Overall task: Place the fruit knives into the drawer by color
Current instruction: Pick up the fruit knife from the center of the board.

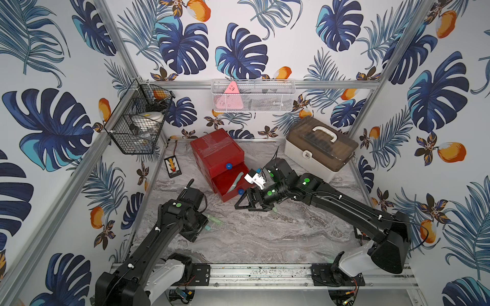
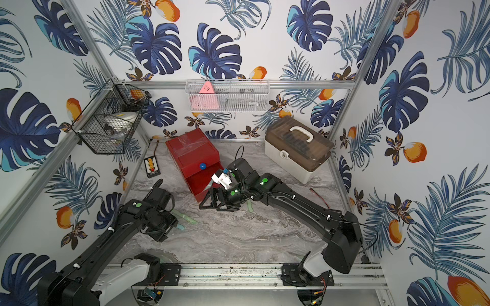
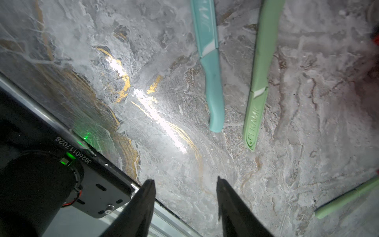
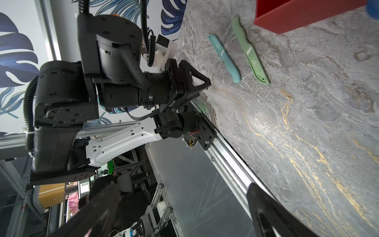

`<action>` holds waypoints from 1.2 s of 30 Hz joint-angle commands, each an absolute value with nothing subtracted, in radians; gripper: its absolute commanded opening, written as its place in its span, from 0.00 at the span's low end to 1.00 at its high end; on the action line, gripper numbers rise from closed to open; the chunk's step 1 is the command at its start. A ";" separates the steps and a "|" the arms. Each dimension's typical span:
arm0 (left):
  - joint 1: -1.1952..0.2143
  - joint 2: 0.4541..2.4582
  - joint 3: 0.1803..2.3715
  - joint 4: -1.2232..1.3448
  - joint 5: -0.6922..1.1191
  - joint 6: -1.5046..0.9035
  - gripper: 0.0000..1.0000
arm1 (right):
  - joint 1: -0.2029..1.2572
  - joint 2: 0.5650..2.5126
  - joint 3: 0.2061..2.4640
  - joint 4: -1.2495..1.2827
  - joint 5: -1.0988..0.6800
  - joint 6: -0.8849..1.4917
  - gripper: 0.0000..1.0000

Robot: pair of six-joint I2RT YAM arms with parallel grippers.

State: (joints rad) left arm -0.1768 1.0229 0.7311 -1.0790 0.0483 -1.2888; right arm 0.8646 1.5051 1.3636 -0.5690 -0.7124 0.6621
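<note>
The red drawer (image 1: 216, 155) chest stands at the back of the marble table, and its bottom drawer (image 1: 225, 186) is pulled out. A teal knife (image 1: 236, 181) lies inside that drawer. In both top views my right gripper (image 1: 245, 205) (image 2: 212, 202) sits just in front of the pulled-out drawer, open and empty. A pale green knife (image 1: 274, 209) pokes out from under the right arm. My left gripper (image 3: 185, 184) is open over bare table with nothing between its fingers. A little beyond it lie a teal knife (image 3: 212, 82) and a green knife (image 3: 259, 82) side by side. No pink knives show.
A beige case (image 1: 318, 151) with a brown lid stands at the back right. A black wire basket (image 1: 138, 119) and a white mesh basket (image 1: 252, 98) hang on the walls. A small black device (image 1: 173, 167) lies left of the chest. An aluminium rail (image 1: 259, 274) edges the front.
</note>
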 commanded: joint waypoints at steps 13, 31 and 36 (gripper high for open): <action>0.107 1.223 0.700 -0.872 0.142 -1.113 0.50 | 0.866 1.527 1.377 -0.580 -0.736 0.603 1.00; 0.163 1.395 0.696 -0.785 0.152 -1.086 0.51 | 0.860 1.585 1.425 -0.571 -0.732 0.601 1.00; 0.166 1.441 0.707 -0.790 0.141 -1.063 0.47 | 0.853 1.580 1.416 -0.557 -0.733 0.610 1.00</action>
